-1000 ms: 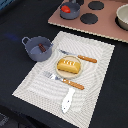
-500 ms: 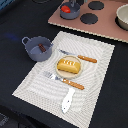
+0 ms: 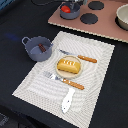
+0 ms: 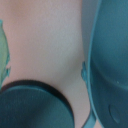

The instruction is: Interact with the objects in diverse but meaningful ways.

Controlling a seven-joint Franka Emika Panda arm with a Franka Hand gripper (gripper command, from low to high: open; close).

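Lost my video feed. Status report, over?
Hand at the toy stove, near the pot with the tomato; state unclear. Bread loaf on its plate. Sausage in the near pot. Nothing blocking.

Dark grey fingers (image 3: 76, 4) — small, blurred, cropped by the frame edge

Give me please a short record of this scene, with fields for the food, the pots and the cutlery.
bread: bread loaf on the plate, on the striped mat
near pot: pot at the mat's corner, sausage inside
far pot: pot on the toy stove, tomato inside
cutlery: knife, fork, spatula on the mat
tool: partly visible
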